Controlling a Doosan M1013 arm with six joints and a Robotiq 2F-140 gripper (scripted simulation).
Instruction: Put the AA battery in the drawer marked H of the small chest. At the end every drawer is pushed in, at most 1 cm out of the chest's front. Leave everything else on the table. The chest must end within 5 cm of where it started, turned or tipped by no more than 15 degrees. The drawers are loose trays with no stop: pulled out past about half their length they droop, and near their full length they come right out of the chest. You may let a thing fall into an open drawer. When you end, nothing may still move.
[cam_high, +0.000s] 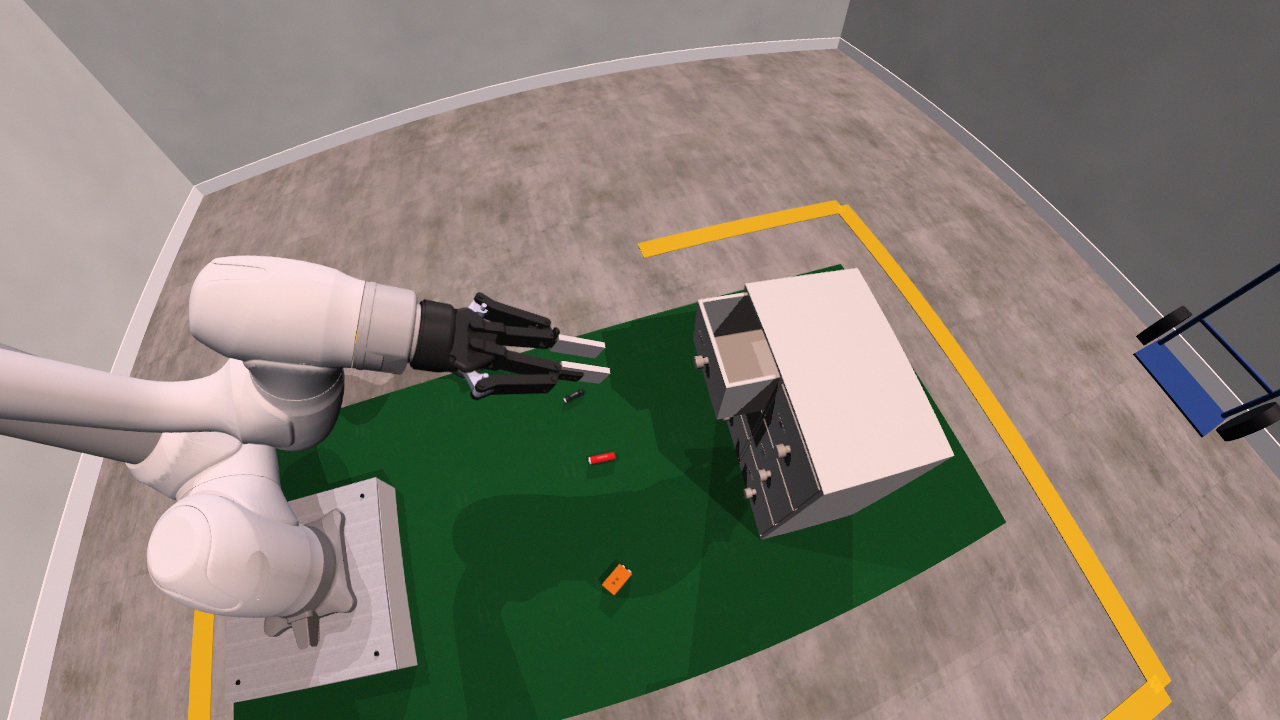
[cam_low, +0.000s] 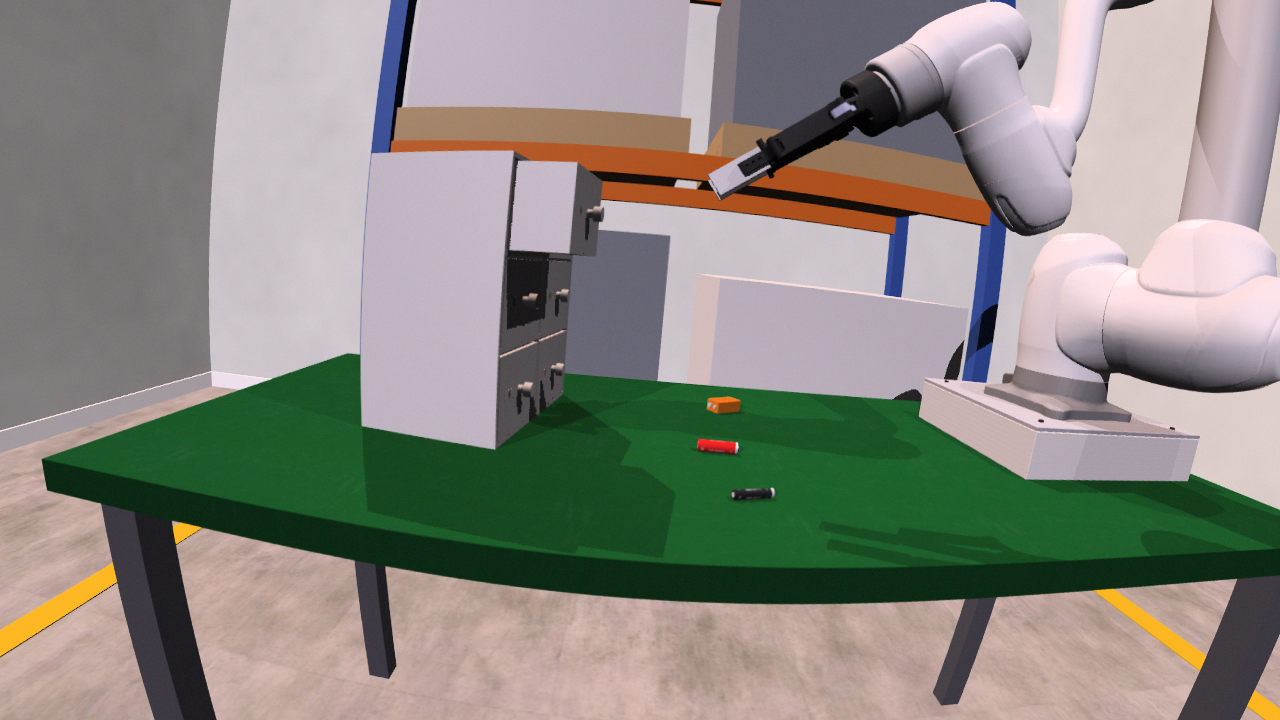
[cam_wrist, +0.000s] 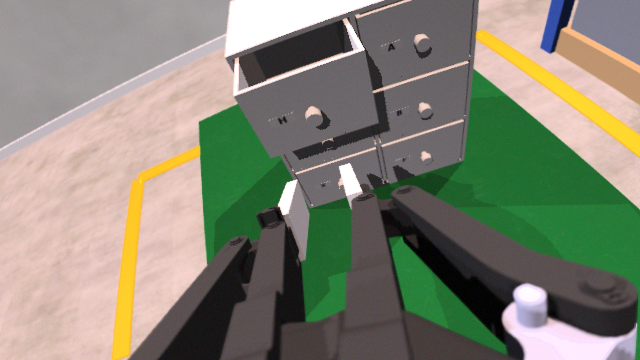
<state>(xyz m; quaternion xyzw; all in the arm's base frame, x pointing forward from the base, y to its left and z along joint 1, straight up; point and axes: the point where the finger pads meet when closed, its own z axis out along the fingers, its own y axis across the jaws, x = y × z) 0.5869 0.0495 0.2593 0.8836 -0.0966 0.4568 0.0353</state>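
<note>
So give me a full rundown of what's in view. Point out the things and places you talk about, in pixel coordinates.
White chest with grey fronts (cam_high: 850, 367) (cam_low: 434, 295) (cam_wrist: 420, 130): one, on the table
Grey drawer H (cam_high: 735, 394) (cam_low: 546, 207) (cam_wrist: 305, 107): one, top, pulled out
Small black cylindrical battery (cam_high: 573, 395) (cam_low: 752, 493): one, on the table
Red cylindrical battery (cam_high: 601, 458) (cam_low: 717, 445): one, on the table
Orange block battery (cam_high: 615, 580) (cam_low: 723, 405): one, on the table
Green table (cam_high: 537, 662) (cam_low: 626, 537) (cam_wrist: 520, 175): one
Blue hand truck (cam_high: 1179, 390): one, on the floor
Blue-orange rack (cam_low: 971, 198): one, behind
White arm (cam_high: 268, 304) (cam_low: 1011, 116): one
Black gripper (cam_high: 606, 360) (cam_low: 716, 186) (cam_wrist: 323, 190): one, empty, above the table
</note>
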